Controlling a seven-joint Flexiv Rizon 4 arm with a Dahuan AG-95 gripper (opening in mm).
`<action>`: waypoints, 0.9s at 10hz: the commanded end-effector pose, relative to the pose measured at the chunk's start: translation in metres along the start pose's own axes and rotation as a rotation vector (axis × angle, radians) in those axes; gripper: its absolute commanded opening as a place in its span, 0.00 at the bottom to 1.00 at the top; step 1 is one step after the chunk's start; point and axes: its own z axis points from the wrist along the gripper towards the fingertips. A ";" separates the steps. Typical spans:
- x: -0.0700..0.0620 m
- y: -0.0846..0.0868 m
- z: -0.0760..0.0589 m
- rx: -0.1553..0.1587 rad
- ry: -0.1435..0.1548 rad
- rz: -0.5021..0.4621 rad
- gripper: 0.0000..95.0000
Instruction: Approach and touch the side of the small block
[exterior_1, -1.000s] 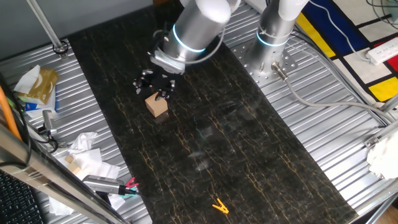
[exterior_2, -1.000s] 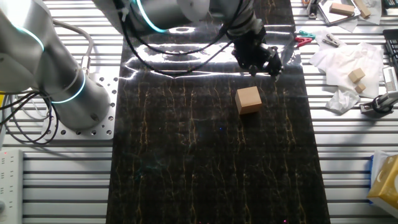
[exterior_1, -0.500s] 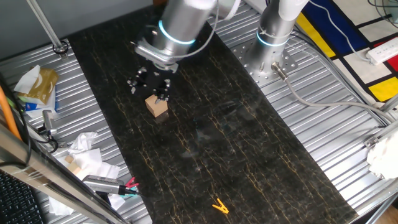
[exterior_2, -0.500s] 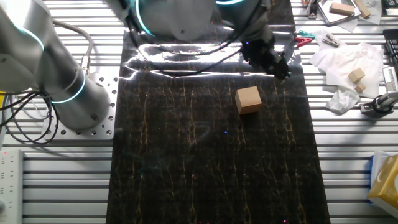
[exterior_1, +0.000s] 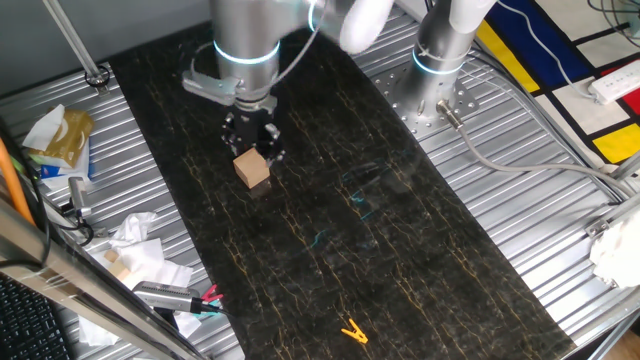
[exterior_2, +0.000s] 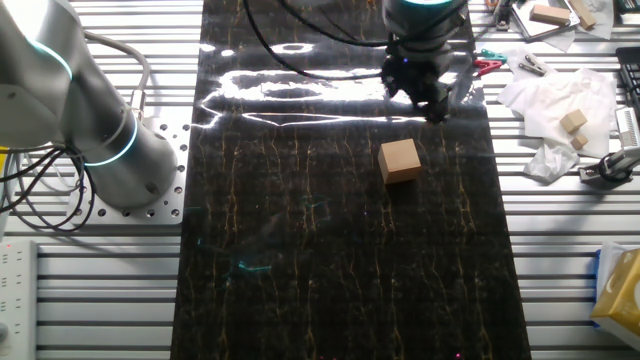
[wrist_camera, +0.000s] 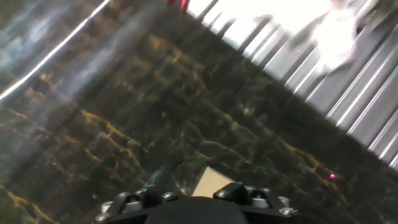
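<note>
The small block is a plain light-brown wooden cube resting on the dark marbled mat. It also shows in the other fixed view and at the bottom of the hand view, partly hidden by the hand's black body. My gripper hangs just behind and above the block, a small gap apart from it; it also shows in the other fixed view. Its fingertips are a dark cluster, and I cannot make out whether they are open or shut. It holds nothing that I can see.
A tiny yellow clip lies near the mat's front end. Crumpled white paper with pale wood bits and a red-handled tool lie on the ribbed metal table beside the mat. The arm's base stands at the back.
The arm has swung over so the wrist now stands upright above the gripper. The gripper has turned and stays close behind the block. The block has not moved.
</note>
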 end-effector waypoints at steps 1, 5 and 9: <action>-0.002 -0.017 -0.002 0.111 -0.043 0.150 0.60; -0.002 -0.017 -0.004 0.108 -0.044 0.208 0.60; -0.002 -0.017 -0.007 0.102 -0.033 0.260 0.60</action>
